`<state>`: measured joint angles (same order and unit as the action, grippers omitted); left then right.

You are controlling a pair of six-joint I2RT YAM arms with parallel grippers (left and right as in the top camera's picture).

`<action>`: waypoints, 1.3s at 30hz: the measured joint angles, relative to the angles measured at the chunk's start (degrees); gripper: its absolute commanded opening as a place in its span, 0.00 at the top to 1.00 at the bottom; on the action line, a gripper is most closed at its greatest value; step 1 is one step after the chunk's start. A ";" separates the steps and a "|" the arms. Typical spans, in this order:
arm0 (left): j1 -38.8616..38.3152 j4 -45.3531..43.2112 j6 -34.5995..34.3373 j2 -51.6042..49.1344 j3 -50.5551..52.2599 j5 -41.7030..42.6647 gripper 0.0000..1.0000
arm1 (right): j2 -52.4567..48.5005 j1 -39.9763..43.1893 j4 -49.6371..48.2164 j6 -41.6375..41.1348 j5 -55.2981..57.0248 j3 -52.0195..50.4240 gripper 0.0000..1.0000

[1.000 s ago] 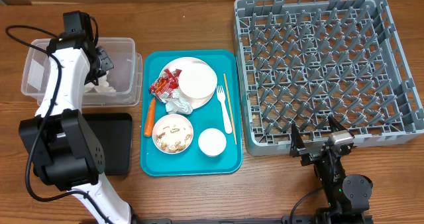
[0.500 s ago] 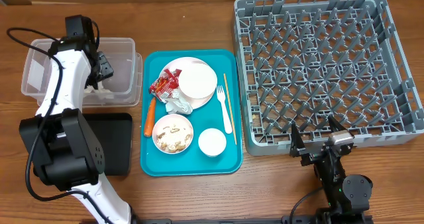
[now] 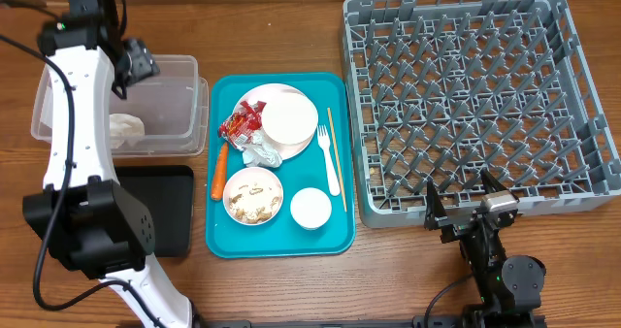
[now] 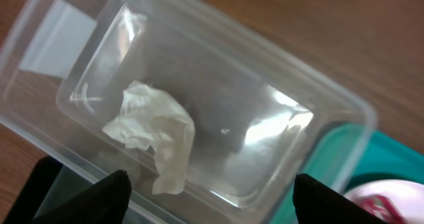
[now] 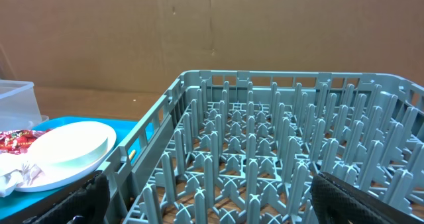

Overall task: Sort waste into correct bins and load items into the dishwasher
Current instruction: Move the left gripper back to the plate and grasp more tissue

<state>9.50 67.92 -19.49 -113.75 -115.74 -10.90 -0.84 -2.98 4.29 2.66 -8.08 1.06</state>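
Above the back of the clear tub (image 3: pixel 199 100) (image 4: pixel 278 85): left gripper (image 3: pixel 136 61) (image 4: pixel 211 199), released, fingers spread wide with nothing between them. Down on the tub floor, toward its front left in the overhead view, one crumpled white napkin (image 3: pixel 126 126) (image 4: pixel 156 131) — well apart from the fingers. Just in front of the tub, a shallow black tray (image 3: pixel 173 212), partly hidden under the left arm; contents of the hidden part impossible to tell.

Between tub and rack, on the wooden tabletop (image 3: pixel 291 27), a flat teal tray (image 3: pixel 340 233) carrying the rest. At its back, stacked white plates (image 3: pixel 291 119) (image 5: pixel 66 151), with a red wrapper (image 3: pixel 240 124) (image 5: pixel 16 141) against their left edge and a second napkin (image 3: pixel 260 153) crumpled just in front of them. Along the tray's left side, a small orange carrot (image 3: pixel 219 171), lying lengthwise. Near the front, a bowl (image 3: pixel 228 187) holding tan food scraps (image 3: pixel 254 204), and just beside it on the right a small white cup (image 3: pixel 311 208). On the tray's right, a white fork (image 3: pixel 329 163) and a thin wooden stick (image 3: pixel 336 158), side by side, both lengthwise.

Further right, the grey dish rack (image 3: pixel 475 95) (image 5: pixel 265 158), square, with rows of upright pegs over a lattice floor. High above its front edge, right gripper (image 3: pixel 462 207) (image 5: pixel 218 207) — opened wide, grasping nothing, pointed into the rack
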 measured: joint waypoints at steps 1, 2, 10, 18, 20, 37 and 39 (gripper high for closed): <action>-0.63 1.25 0.00 0.17 -1.66 0.02 0.16 | 0.00 0.00 0.02 -0.02 0.00 0.00 0.00; -1.38 2.45 0.04 0.46 -2.97 0.04 0.14 | 0.00 0.00 0.00 -0.04 0.00 0.00 0.00; -8.87 13.35 0.81 2.82 -5.75 9.49 0.00 | 0.00 0.00 0.00 -0.04 0.00 0.00 0.00; -15.80 17.99 0.98 2.82 -4.90 16.09 0.05 | 0.00 0.00 0.00 -0.02 0.02 0.00 0.00; -18.18 18.23 1.07 2.82 -4.70 16.31 0.06 | 0.00 0.00 -0.02 0.00 0.02 0.00 0.00; -34.73 17.81 -0.09 1.55 -4.61 11.52 0.07 | 0.00 0.00 0.00 -0.02 0.02 0.00 0.00; -35.41 17.79 -0.11 0.22 -4.61 11.47 0.07 | 0.00 0.00 0.02 -0.02 0.04 0.00 0.00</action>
<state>-25.91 85.71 -19.59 -113.54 -120.36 0.58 -0.84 -2.98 4.32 2.63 -8.03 1.06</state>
